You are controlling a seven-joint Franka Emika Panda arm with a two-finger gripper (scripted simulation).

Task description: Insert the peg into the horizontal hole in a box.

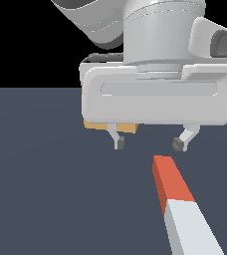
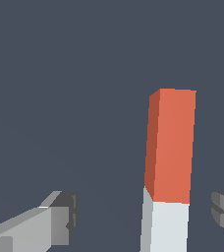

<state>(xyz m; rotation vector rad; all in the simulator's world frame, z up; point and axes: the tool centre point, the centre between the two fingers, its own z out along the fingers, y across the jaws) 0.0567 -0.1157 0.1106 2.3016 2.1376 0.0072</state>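
The peg lies flat on the dark floor, its red-orange half pointing away and its white half nearer the camera. My gripper hangs open and empty above the floor, just behind the peg's red end. In the wrist view the peg lies between the two fingertips, closer to one of them, and neither touches it. The tan box shows only as a thin strip behind the gripper body. The horizontal hole is hidden.
The white gripper body and arm fill the upper middle of the exterior view and cover most of the box. The dark grey floor stretches around the peg.
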